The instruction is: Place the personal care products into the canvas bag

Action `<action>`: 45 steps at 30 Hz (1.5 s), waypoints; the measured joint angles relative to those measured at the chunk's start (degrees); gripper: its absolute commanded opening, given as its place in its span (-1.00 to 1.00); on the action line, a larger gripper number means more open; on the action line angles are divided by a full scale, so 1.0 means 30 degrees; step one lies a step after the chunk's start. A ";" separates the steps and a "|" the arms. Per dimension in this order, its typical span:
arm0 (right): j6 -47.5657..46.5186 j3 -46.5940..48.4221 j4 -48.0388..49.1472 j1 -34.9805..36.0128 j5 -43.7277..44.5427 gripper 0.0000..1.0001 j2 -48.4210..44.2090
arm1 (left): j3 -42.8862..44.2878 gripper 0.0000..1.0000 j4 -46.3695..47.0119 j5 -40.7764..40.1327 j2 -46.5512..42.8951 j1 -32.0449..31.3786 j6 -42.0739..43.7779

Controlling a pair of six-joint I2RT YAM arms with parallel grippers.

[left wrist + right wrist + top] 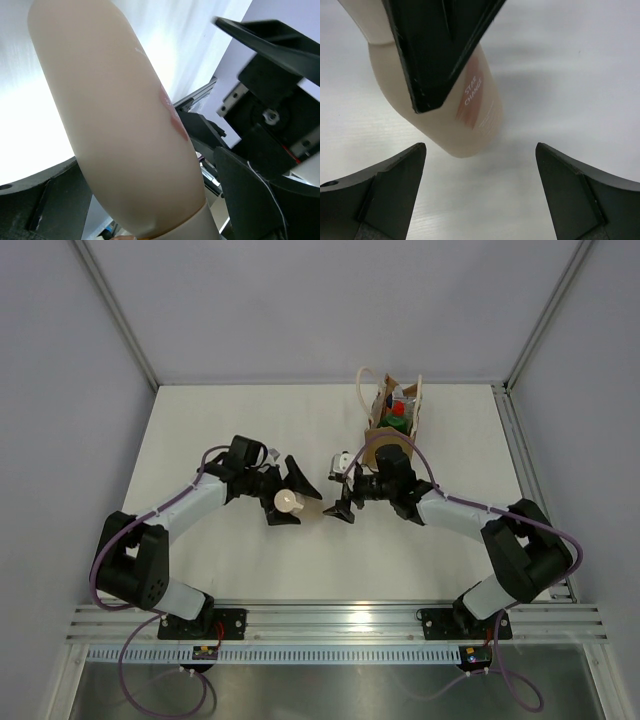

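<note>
My left gripper [291, 499] is open around the beige pump bottle [289, 502], which fills the left wrist view [115, 125]. My right gripper [339, 494] is open and empty, just right of the bottle and facing it. In the right wrist view the bottle [470, 110] is just beyond my open right fingertips [415, 155], with a left finger [435, 45] over it. The canvas bag [377, 412] stands upright behind my right wrist. A green bottle with a red cap [397, 422] shows inside it. The orange bottle and the tube cannot be made out.
The white table [220, 420] is walled in by grey panels at the back and sides. An aluminium rail [330, 625] runs along the near edge, where both arm bases are bolted. The right arm [460, 510] passes close in front of the bag.
</note>
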 measured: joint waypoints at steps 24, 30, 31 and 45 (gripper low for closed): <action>0.0831 -0.1115 0.5559 0.1647 -0.0612 0.99 0.2273 | 0.0291 0.98 0.0007 -0.0277 -0.0044 -0.0007 -0.5588; 0.3235 -0.1421 0.9442 0.2215 0.2062 0.99 0.3075 | 0.0080 0.98 0.0918 -0.0270 -0.0656 -0.0160 -0.7104; 0.3512 -0.1501 0.9908 0.2229 0.2280 0.99 0.3104 | -0.0036 0.98 0.1071 -0.0277 -0.0852 -0.0175 -0.7373; 0.4823 -0.1770 1.5132 0.2645 0.2841 0.27 0.4350 | -0.0612 0.98 0.2470 -0.0321 -0.1756 -0.0568 -1.0418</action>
